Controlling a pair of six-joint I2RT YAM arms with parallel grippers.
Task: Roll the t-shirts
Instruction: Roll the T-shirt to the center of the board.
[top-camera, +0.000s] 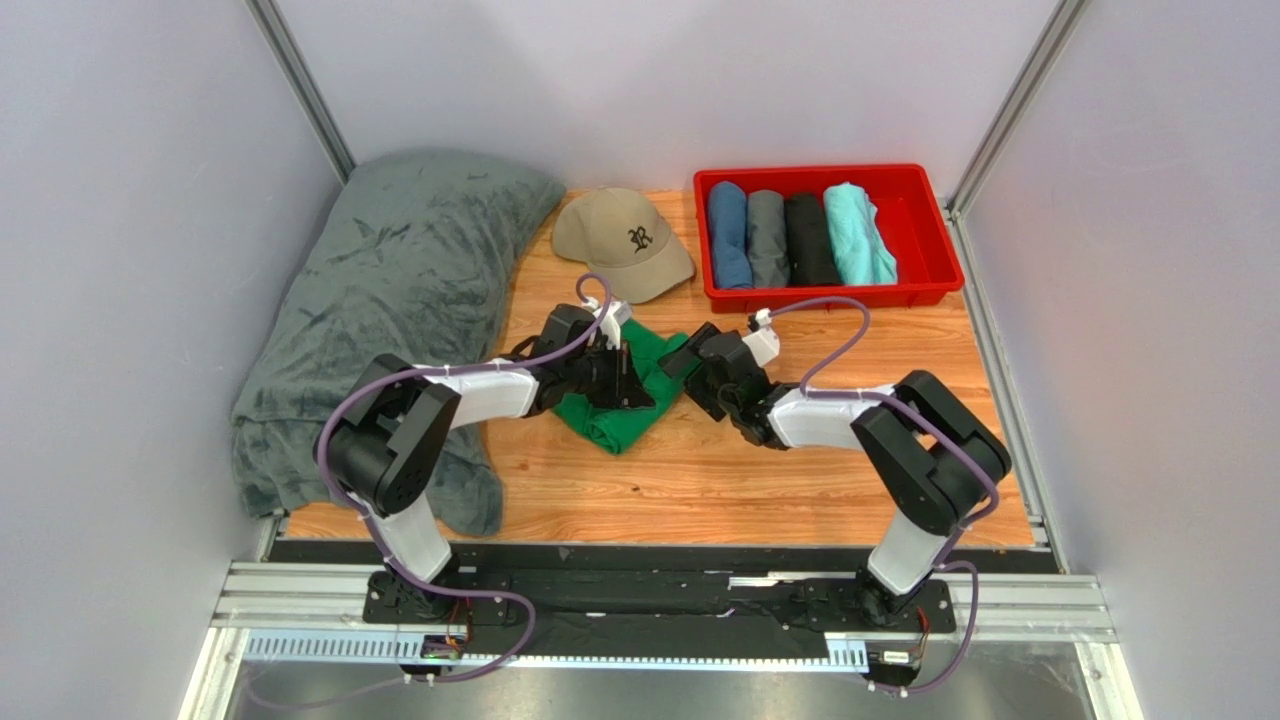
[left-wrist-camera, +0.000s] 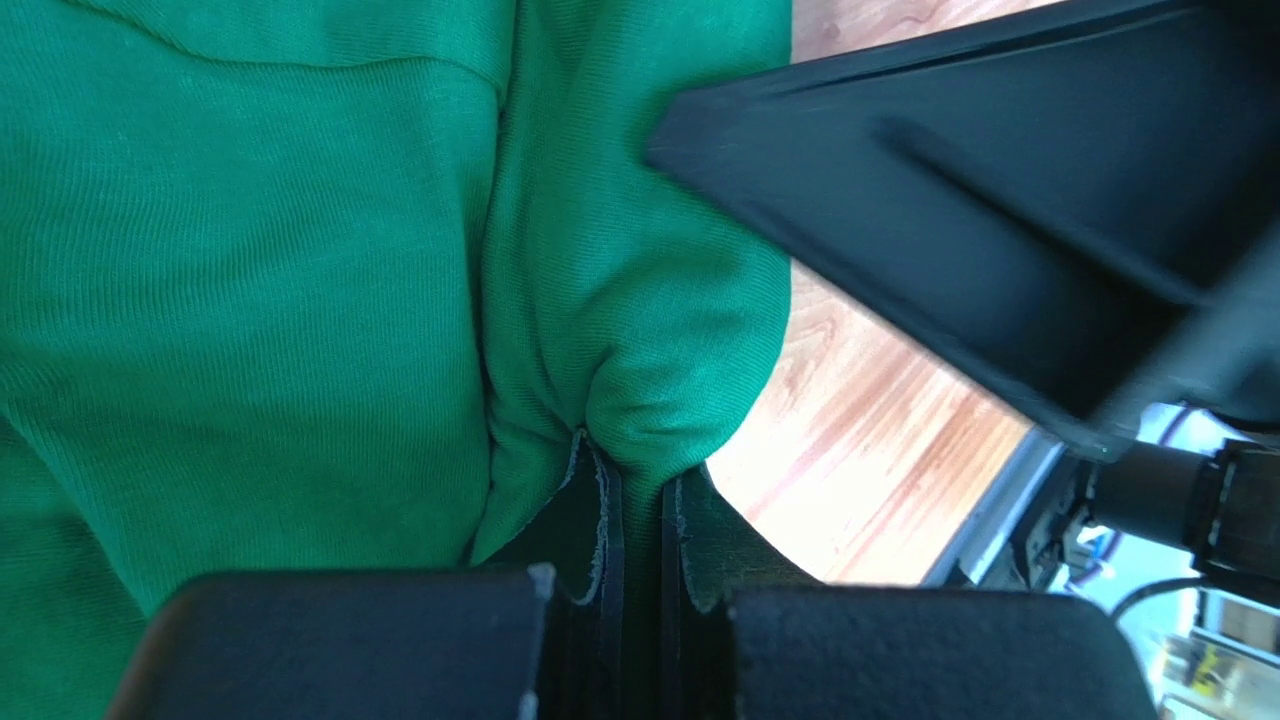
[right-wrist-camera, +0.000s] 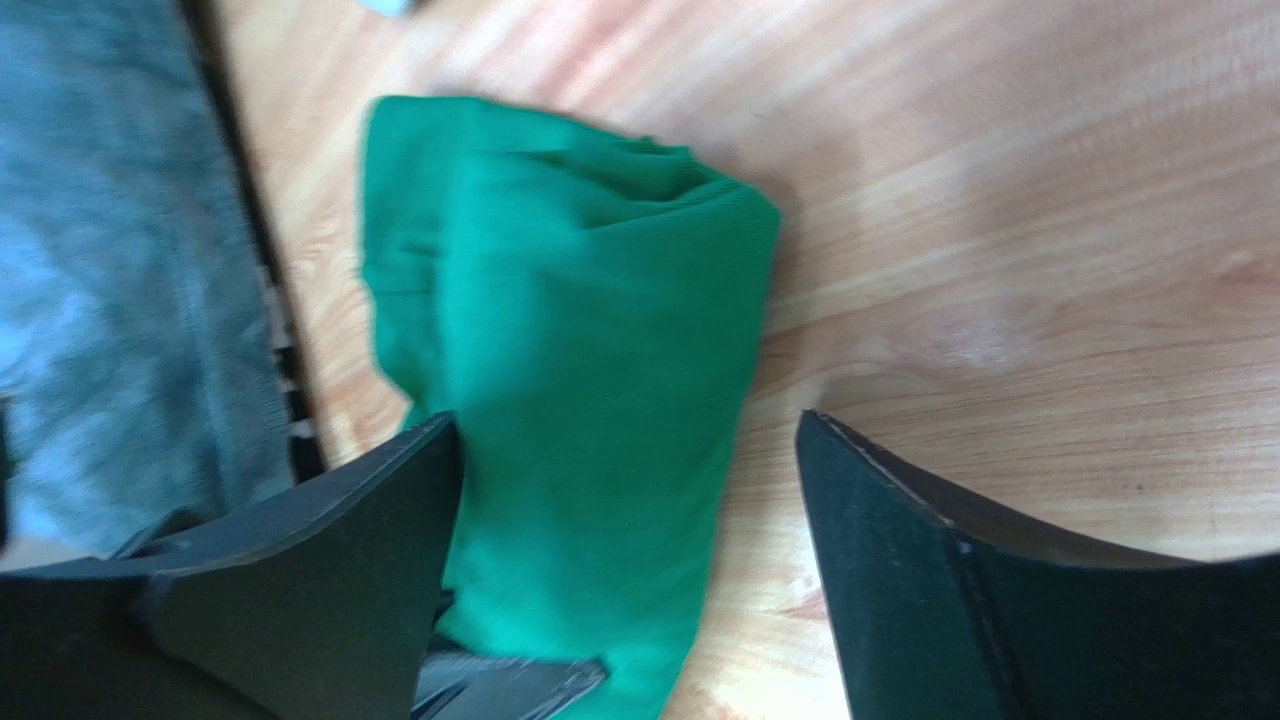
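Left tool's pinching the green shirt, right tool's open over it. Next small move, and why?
Probably lower the right tool and close it on the green t-shirt. Its jaws stand open astride the bundle's end, gripping nothing, while the left tool is shut on a fold; a second grip would likely let both arms roll it.

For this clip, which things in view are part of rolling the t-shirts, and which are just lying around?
Part of the job:
- green t-shirt, pinched by the left gripper
- right gripper, open over it
- four rolled shirts in the red bin

Lying about:
- dark-grey blanket
- tan cap
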